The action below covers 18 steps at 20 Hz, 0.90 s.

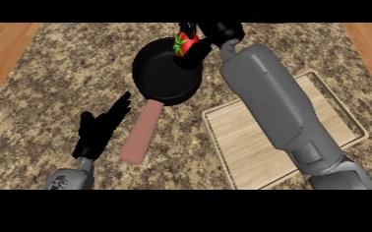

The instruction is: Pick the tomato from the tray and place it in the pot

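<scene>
Tomato (187, 42), red and round, in right robot hand (207, 38) over black pot (163, 73)

A speckled brown granite counter (65, 78) fills the view, with strips of plain wooden surface (15, 42) flanking the counter's left and right edges.

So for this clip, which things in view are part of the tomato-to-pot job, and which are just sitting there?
Part of the job:
- tomato, held in the right hand over the pot
- pot, black with a pinkish handle
- tray, wooden, nothing visible on it

Just there:
- left hand, open, resting near the pot's handle
- counter
</scene>
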{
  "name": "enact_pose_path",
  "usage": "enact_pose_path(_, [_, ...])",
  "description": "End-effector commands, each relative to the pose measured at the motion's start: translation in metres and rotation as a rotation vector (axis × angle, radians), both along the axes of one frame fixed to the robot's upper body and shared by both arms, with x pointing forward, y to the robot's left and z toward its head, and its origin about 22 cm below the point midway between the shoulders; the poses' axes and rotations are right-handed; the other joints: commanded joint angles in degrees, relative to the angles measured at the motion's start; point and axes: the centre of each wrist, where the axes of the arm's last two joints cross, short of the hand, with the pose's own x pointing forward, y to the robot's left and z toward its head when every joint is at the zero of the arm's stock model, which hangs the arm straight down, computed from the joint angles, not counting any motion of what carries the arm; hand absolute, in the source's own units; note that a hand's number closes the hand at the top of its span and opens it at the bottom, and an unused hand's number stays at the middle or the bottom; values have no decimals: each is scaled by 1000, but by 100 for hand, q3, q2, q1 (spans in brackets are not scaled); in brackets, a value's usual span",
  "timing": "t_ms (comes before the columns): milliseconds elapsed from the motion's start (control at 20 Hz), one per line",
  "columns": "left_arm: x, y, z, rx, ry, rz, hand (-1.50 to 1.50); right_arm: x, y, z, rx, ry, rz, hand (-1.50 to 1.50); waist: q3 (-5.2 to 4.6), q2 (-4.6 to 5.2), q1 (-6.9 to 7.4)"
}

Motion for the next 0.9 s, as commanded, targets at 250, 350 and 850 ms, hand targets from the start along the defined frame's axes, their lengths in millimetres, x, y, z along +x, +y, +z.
enact_pose_path(250, [0, -7, 0, -15, 4, -34, 0, 2, 66, -13, -469, -89, -102, 150, -9, 36, 166])
enact_pose_path(350, [7, 6, -10, -11, -21, -29, 0, 5, 68, -16, -518, -67, -104, 150, -14, 69, 186])
enact_pose_path(850, [8, -16, -5, 8, -13, -64, 0, 16, 57, -38, -667, 375, -203, -150, -11, 84, 434])
